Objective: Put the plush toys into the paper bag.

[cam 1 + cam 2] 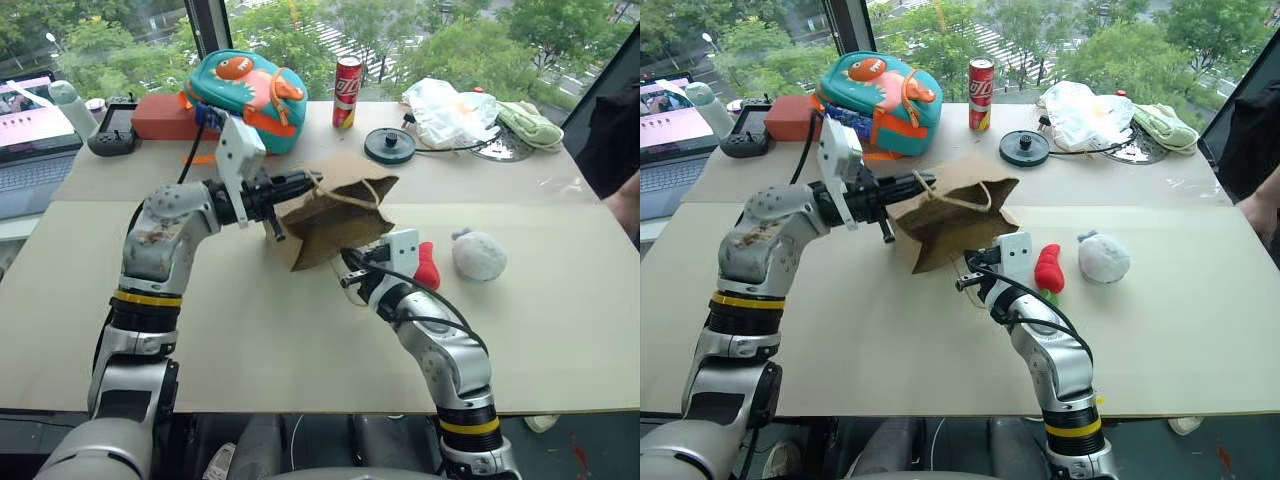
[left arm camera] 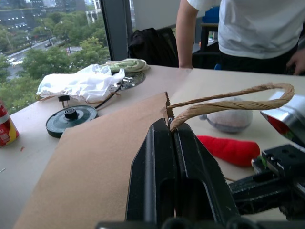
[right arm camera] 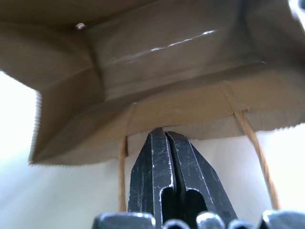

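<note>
Paper bag [image 1: 335, 215] tilted, mouth twd robot.

red toy [image 1: 428, 266] partly hidden, laptop [image 1: 30, 150] cropped

Your paper bag [image 1: 945, 215] mouth gapes open toward the right pincer [image 1: 962, 283], unblocked. Red toy [image 1: 1048, 268] and grey ball [image 1: 1103, 257] lie just beside that arm, with bare tabletop [image 1: 1180, 330] around them.

Two plush toys, one paper bag
One red toy [image 1: 1049, 268], one grey-white ball [image 1: 1104, 257], one paper bag [image 1: 945, 222], one red can [image 1: 981, 94], one monster backpack [image 1: 878, 98], one white plastic bag [image 1: 1083, 113].
</note>
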`<state>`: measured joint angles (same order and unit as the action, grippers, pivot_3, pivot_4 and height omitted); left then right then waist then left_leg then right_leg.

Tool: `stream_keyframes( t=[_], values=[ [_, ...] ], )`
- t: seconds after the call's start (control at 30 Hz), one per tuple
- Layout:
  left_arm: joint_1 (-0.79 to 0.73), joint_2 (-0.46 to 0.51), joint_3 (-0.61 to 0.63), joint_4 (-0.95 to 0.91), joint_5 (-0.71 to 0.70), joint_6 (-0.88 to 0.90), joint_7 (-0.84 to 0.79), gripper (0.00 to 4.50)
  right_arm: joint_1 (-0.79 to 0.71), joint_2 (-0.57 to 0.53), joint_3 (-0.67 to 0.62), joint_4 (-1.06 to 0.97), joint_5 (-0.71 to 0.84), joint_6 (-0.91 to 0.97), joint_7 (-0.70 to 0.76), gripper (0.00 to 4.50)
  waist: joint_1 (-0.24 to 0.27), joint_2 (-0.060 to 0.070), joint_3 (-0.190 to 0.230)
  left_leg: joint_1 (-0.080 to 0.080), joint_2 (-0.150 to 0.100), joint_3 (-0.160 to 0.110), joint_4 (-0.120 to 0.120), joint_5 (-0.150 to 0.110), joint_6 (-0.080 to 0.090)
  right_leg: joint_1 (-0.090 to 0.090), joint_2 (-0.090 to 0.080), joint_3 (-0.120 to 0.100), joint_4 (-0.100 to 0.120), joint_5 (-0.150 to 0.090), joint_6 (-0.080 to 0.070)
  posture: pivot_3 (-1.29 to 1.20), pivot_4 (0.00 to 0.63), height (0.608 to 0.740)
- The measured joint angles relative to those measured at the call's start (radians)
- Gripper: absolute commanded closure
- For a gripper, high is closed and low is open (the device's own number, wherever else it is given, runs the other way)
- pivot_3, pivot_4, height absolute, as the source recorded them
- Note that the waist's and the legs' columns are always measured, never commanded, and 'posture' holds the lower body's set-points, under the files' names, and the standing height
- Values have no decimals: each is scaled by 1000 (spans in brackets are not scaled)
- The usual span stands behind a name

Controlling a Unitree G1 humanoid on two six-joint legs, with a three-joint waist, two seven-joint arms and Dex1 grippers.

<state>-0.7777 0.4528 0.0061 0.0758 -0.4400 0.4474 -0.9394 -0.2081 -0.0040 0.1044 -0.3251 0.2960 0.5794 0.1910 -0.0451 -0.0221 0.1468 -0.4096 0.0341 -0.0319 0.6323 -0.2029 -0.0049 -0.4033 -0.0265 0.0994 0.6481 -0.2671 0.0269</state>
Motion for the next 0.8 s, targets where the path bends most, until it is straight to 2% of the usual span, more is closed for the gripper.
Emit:
stream_keyframes(
  t=[0.27,0.5,0.8],
  values=[
    [1,1,-1,0,-2,14,2,4500,-21,-14,42,7,-53,-49,3,4477,-2,0,0,1,0,0,0,0,0,0,0,0,0,0,0,0,150,739],
    [2,-2,-6,-2,-2,14,-5,4500,-162,-30,105,212,-155,-38,-7,4477,-1,0,0,1,0,0,0,0,0,0,0,0,0,0,0,0,150,739],
    [8,-2,-12,-14,2,12,-16,4500,-262,19,80,365,-163,28,-24,4477,-1,0,0,1,0,0,-2,0,0,0,0,0,0,0,0,0,150,739]
  ],
)
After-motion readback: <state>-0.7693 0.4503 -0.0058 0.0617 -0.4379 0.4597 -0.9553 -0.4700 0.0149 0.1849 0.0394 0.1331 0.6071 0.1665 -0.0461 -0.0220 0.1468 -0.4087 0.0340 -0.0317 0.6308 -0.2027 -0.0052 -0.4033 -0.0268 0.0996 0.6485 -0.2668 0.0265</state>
